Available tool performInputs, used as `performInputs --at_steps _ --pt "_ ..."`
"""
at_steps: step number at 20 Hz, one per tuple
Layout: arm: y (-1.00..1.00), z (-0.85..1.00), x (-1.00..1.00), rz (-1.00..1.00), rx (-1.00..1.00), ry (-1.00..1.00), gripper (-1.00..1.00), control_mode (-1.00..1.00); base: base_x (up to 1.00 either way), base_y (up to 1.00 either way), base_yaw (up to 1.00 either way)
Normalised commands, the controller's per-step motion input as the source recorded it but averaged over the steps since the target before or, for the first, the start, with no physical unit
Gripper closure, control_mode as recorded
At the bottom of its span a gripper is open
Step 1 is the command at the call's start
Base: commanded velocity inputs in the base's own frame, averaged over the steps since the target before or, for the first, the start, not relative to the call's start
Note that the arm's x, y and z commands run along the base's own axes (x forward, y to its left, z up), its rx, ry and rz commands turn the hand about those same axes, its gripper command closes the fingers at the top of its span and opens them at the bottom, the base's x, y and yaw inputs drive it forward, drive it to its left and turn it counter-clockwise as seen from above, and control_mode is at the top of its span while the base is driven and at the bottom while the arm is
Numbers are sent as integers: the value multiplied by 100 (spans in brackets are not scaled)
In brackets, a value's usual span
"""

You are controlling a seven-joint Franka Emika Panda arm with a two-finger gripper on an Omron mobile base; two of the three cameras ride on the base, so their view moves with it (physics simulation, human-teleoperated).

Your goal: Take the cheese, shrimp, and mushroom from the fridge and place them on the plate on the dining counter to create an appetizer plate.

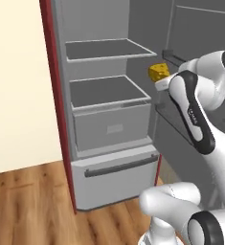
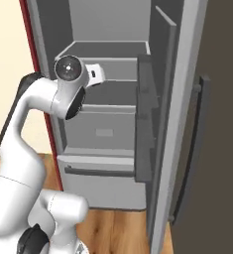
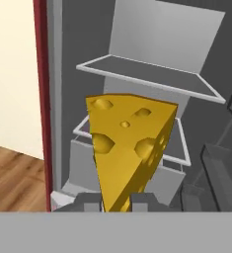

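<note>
- Left base view: the cheese (image 1: 159, 72) hangs in mid-air at the end of the arm, in front of the open fridge (image 1: 109, 124) and level with its second shelf (image 1: 106, 91), touching no shelf.
- Right base view: the arm's wrist reaches toward the fridge (image 2: 108, 124) interior; the cheese is hidden behind it.
- Hand view: the gripper (image 3: 116, 201) is clamped on the narrow end of the cheese (image 3: 130, 146), its tips pressed against both sides. The first food is in hand; next, by my reading, comes carrying it clear to the plate on the dining worktop.
</note>
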Motion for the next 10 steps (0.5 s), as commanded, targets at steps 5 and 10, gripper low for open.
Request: performInputs --at_steps 5,10 --pt "0 0 0 0 0 0 100 100 -100 5 36" --pt "0 0 0 0 0 0 100 100 -100 12 39"
